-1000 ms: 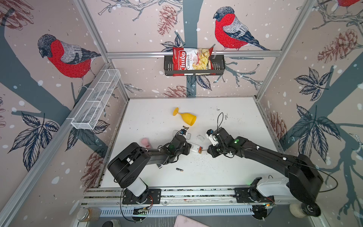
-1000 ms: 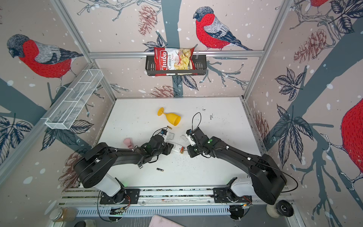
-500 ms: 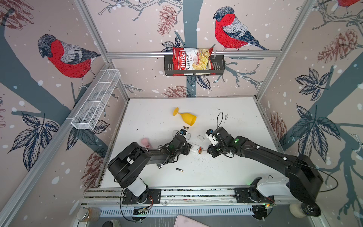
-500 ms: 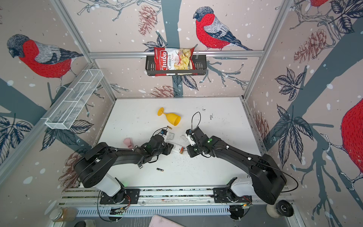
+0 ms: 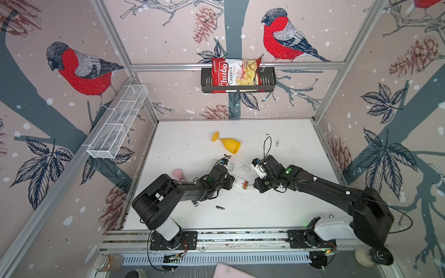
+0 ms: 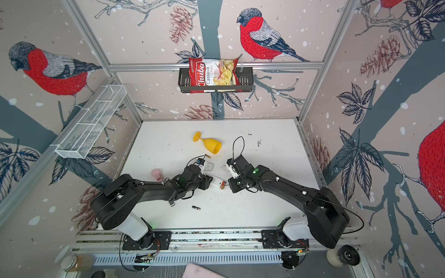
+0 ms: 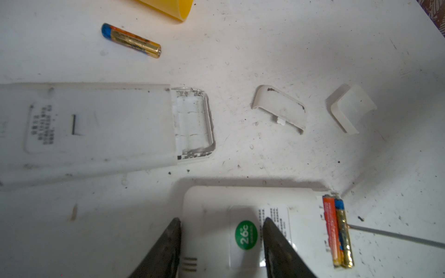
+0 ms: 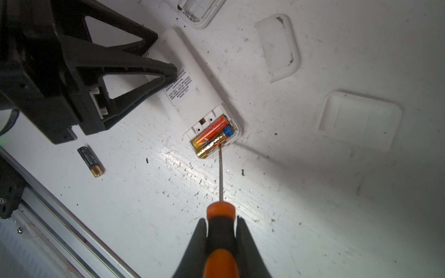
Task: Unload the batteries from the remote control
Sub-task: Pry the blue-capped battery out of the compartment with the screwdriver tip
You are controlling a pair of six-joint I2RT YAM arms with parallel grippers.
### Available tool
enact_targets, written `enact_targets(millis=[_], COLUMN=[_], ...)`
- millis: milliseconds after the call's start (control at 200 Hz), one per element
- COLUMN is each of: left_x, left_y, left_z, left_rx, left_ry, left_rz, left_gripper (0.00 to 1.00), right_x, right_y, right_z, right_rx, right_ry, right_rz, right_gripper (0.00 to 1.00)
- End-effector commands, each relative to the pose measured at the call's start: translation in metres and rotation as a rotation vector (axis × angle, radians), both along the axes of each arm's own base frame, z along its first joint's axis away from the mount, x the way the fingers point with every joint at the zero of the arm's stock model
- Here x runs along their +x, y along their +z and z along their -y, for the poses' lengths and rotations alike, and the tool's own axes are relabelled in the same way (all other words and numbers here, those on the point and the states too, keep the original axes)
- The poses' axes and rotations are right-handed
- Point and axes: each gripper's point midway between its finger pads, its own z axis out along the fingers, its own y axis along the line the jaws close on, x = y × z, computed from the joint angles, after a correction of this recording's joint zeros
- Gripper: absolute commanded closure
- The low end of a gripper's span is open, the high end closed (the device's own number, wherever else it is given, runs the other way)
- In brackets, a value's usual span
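Overhead, in a top view, the remote [image 5: 238,184] lies on the table [image 5: 289,154], between both arms.

Left wrist: left gripper [image 7: 221,243] half-spread, tips planted on the remote's back, pinning rather than pinching. Two batteries [image 7: 339,231] sit side by side in the open bay.

Right wrist: right gripper [image 8: 221,222] clamped on the screwdriver [image 8: 220,173], tip at the outer battery.

I reckon they're light, hard, slick and prone to rolling — lever one end up, then pinch mid-barrel.

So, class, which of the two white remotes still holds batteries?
The green-stickered remote under the left gripper: two batteries fill its open compartment, touched by the screwdriver. The other remote has an empty compartment.
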Motion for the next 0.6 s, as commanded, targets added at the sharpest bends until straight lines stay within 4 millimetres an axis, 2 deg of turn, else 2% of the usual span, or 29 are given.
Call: enact_targets(millis=[0,165,500,595], left_x=[-0.0037,-0.0043,-0.0036,-0.0033], left_y=[0.005,0.0032,0.0043,0.0045], left_z=[0.009,0.0087,0.0069,0.0069], left_rx=[-0.043,-0.043,-0.037,-0.038], left_ry=[-0.04,-0.039,-0.031,-0.028], left_rz=[-0.007,-0.011,-0.007,-0.007], left_gripper=[0.46,0.46,0.46,0.46], right_x=[0.0072,0.0066,0.0091,0.0131], right_y=[0.0081,0.0144,0.0091,0.0169], right_z=[-0.0025,-0.0063,-0.0028,-0.0028], right_rx=[0.008,0.003,-0.114,-0.095], right_ry=[-0.015,0.004,0.036,0.019], right_rz=[0.038,0.067,0.055,0.071], right_gripper=[1.0,1.0,1.0,1.0])
